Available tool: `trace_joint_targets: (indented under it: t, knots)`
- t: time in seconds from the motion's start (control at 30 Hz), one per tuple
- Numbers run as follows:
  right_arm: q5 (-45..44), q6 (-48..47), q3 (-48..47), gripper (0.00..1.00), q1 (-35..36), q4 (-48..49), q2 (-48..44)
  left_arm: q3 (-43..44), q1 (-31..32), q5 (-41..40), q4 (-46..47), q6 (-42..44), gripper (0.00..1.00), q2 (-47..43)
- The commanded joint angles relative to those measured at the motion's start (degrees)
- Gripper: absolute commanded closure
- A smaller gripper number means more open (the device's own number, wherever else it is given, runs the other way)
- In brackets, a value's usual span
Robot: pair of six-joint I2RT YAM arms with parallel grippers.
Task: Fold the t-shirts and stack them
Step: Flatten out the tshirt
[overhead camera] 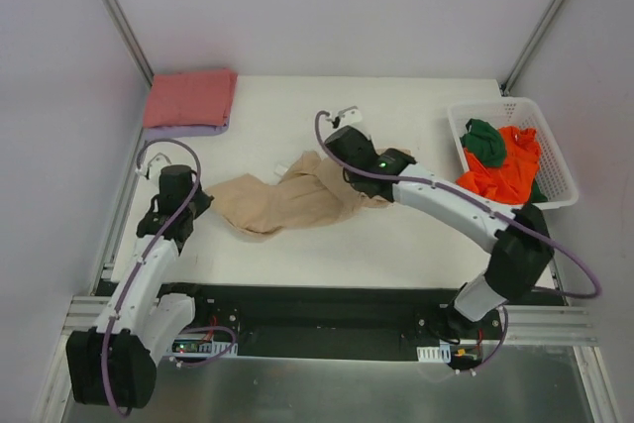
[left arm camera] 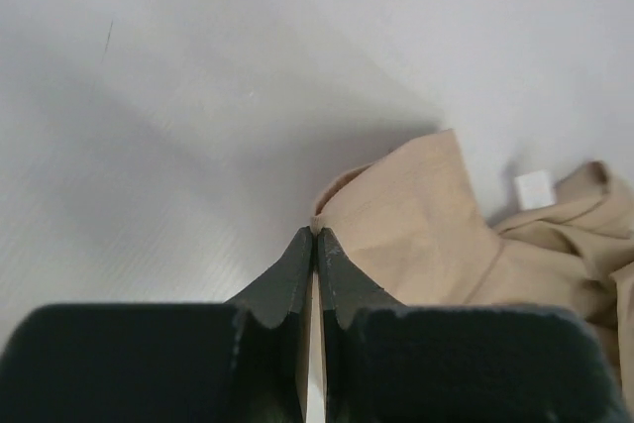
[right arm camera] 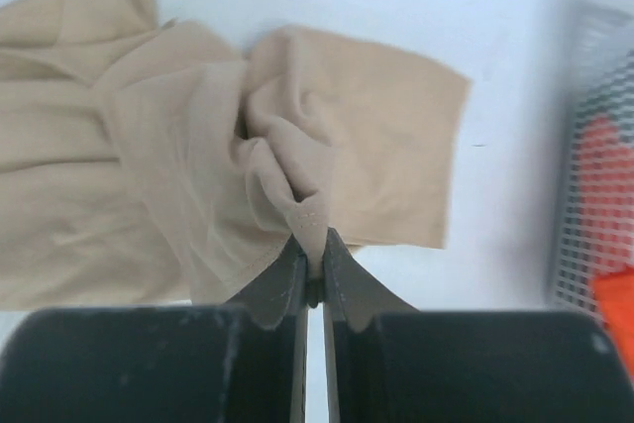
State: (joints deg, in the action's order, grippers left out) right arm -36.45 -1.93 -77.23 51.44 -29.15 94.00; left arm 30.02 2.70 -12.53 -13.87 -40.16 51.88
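Tan t-shirt [overhead camera: 287,200] front and centre, lying crumpled on the white table [overhead camera: 396,245] between the two arms, stretched out in a loose band from left to right. Left gripper [left arm camera: 316,235] is on its left end, jaws pressed together with a small nib of tan hem pinched at the very tips (only a sliver of cloth shows there in the left wrist view). Right gripper [right arm camera: 315,245] is over on the shirt's right side, jaws clamped on a bunched fold of the fabric, with a sleeve fanned out flat on the table just beyond the fingertips.

Back left corner: a salmon pink t-shirt [overhead camera: 190,96] sits folded square on top of a lavender t-shirt [overhead camera: 193,131], whose edge peeks out along the near side.

Far right: the white lattice basket [overhead camera: 500,103] holds an orange t-shirt [overhead camera: 507,173] in a heap, with a dark green t-shirt [overhead camera: 483,141] bundled on top of it towards the left.
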Motion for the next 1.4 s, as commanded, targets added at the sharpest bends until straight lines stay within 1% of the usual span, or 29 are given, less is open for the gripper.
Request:
trace_joint_targets:
  t: [0.0, 0.2, 0.33, 0.4, 0.5, 0.6, 0.7, 0.73, 0.8, 0.93, 0.97, 1.03, 1.13, 1.2, 1.23, 1.27, 1.3, 1.37]
  knots:
    - [-7.14, -3.86, -0.64, 0.99, -3.09, -3.98, -12.67, 7.49, 0.38, -3.37, -2.21, 3.68, 1.0, -8.44]
    - [-5.83, -9.65, -4.94, 0.99, -6.96, -5.57, -27.09, 20.32, 0.46, -5.91, -5.9, 5.97, 1.0, -16.01]
    - [-4.08, -13.79, -11.35, 0.99, -7.23, -6.09, -34.65, 29.72, 0.38, -6.98, -6.43, 7.46, 1.0, -18.47]
    - [-1.1, -14.59, -15.12, 0.99, -7.14, -7.23, -37.47, 36.31, 0.38, -5.67, -6.61, 8.95, 1.0, -18.83]
    - [6.01, -14.59, -21.45, 0.99, -7.14, -9.61, -40.81, 44.92, 0.38, -3.21, -6.7, 10.71, 1.0, -19.36]
    - [13.04, -13.1, -27.52, 0.99, -7.06, -13.29, -43.01, 53.8, 0.46, 0.39, -6.61, 12.82, 1.0, -18.48]
    - [20.7, -11.43, -28.33, 0.99, -7.14, -12.96, -47.05, 63.38, 0.55, 7.24, -6.61, 14.93, 1.0, -15.94]
    - [21.58, -10.64, -27.63, 0.99, -7.14, -12.52, -48.72, 66.45, 0.38, 9.78, -6.61, 15.29, 1.0, -14.97]
    - [22.03, -9.76, -25.87, 0.99, -7.06, -10.85, -51.18, 71.29, 0.46, 12.0, -6.61, 15.73, 1.0, -12.6]
    - [22.47, -9.41, -24.99, 0.99, -7.14, -9.88, -52.69, 76.58, 0.38, 10.78, -6.44, 18.18, 1.0, -7.86]
    - [20.82, -9.06, -25.16, 0.99, -7.14, -9.7, -52.34, 77.03, 0.38, 9.04, -6.26, 18.71, 1.0, -6.71]
    - [14.07, -8.7, -25.6, 0.99, -7.14, -9.79, -51.11, 77.03, 0.46, 6.74, -5.39, 19.5, 1.0, -3.64]
    - [-0.42, -9.31, -23.68, 0.99, -7.14, -9.35, -47.95, 76.94, 0.46, 5.85, -3.98, 20.91, 1.0, 2.07]
    - [-12.18, -11.41, -20.7, 0.98, -7.23, -8.04, -45.14, 77.29, 0.46, 6.12, -3.54, 21.35, 1.0, 8.47]
    - [-15.72, -12.73, -18.85, 0.96, -7.32, -7.86, -43.39, 77.38, 0.46, 6.47, -3.1, 21.79, 1.0, 10.33]
    - [-20.02, -13.18, -16.83, 0.95, -7.75, -7.16, -41.63, 77.29, 0.46, 6.56, -2.57, 22.14, 1.0, 14.44]
    - [-22.07, -12.23, -14.11, 0.95, -8.98, -6.28, -40.39, 77.29, 0.46, 6.99, -1.96, 22.67, 1.0, 17.35]
    - [-18.51, -8.72, -7.62, 0.94, -14.49, -4.7, -37.76, 77.29, 0.46, 7.44, -1.25, 23.46, 1.0, 24.9]
